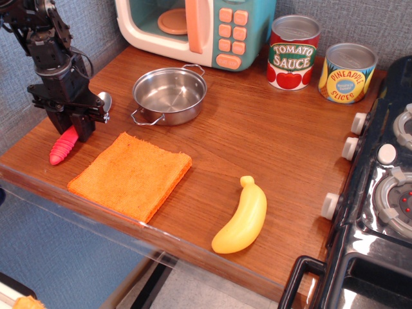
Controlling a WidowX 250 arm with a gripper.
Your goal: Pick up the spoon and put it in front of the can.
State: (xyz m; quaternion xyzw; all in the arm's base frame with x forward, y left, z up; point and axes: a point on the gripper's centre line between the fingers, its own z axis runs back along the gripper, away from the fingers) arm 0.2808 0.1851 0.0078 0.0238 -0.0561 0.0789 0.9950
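Note:
The spoon lies at the left end of the wooden counter, its ribbed red-pink handle (62, 147) pointing to the front edge and its silver bowl (105, 100) pointing to the pan. My gripper (71, 131) is down over the spoon's middle, with its fingers closed against the handle where it meets the bowl. The spoon still rests on the counter. The tomato sauce can (293, 52) stands at the back right, far from the gripper, with bare wood in front of it.
A steel pan (169, 95) sits just right of the spoon. An orange cloth (131, 174) lies by the front edge, a yellow banana (243, 215) further right. A toy microwave (196, 29) and a pineapple tin (347, 72) stand at the back, a stove (380, 193) at the right.

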